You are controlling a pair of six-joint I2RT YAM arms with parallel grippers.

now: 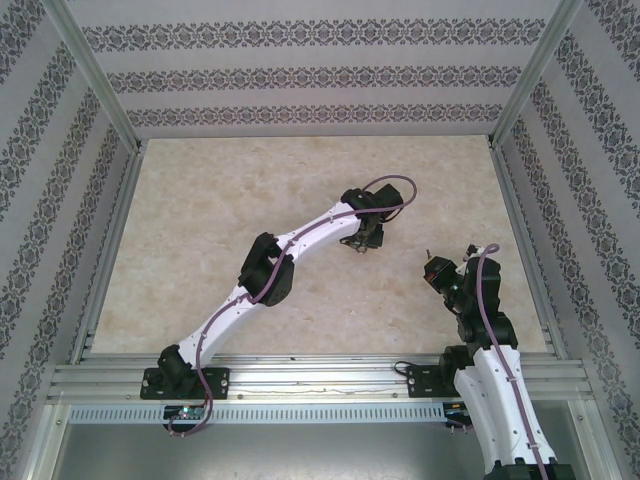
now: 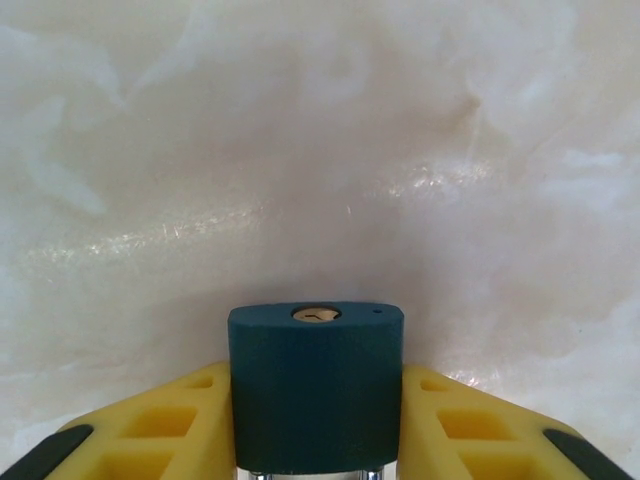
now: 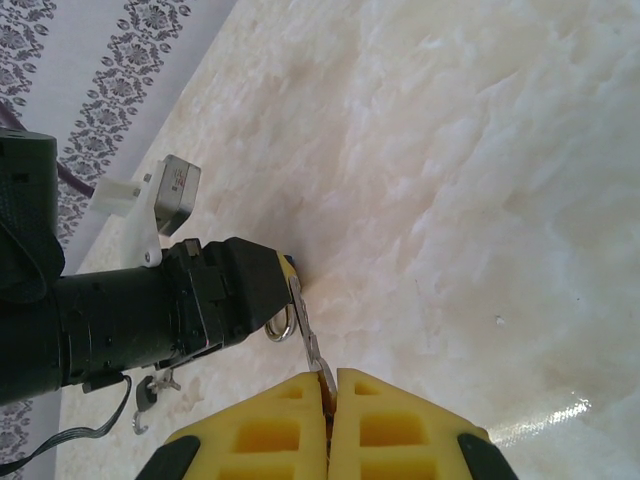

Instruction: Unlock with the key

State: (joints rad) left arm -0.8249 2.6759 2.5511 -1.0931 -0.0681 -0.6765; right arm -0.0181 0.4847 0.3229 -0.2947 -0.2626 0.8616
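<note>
A dark teal padlock [image 2: 315, 395] sits upright between the yellow fingers [image 2: 190, 415] of my left gripper [image 2: 317, 380], which press against both its sides. Its brass keyhole [image 2: 316, 314] faces the camera, and the silver shackle legs show at the bottom edge. My right gripper [image 3: 330, 378] is shut on the head of a silver key [image 3: 310, 335], whose blade sticks out past the fingertips toward the left gripper [image 3: 215, 290]. The padlock's shackle [image 3: 281, 327] shows beside that gripper. From above, the left gripper [image 1: 361, 240] and right gripper [image 1: 434, 271] hang apart over the table.
The marble-patterned tabletop [image 1: 200, 220] lies under both arms. Patterned walls and aluminium rails [image 1: 110, 110] enclose it on three sides. The left arm [image 1: 270, 270] stretches diagonally across the middle.
</note>
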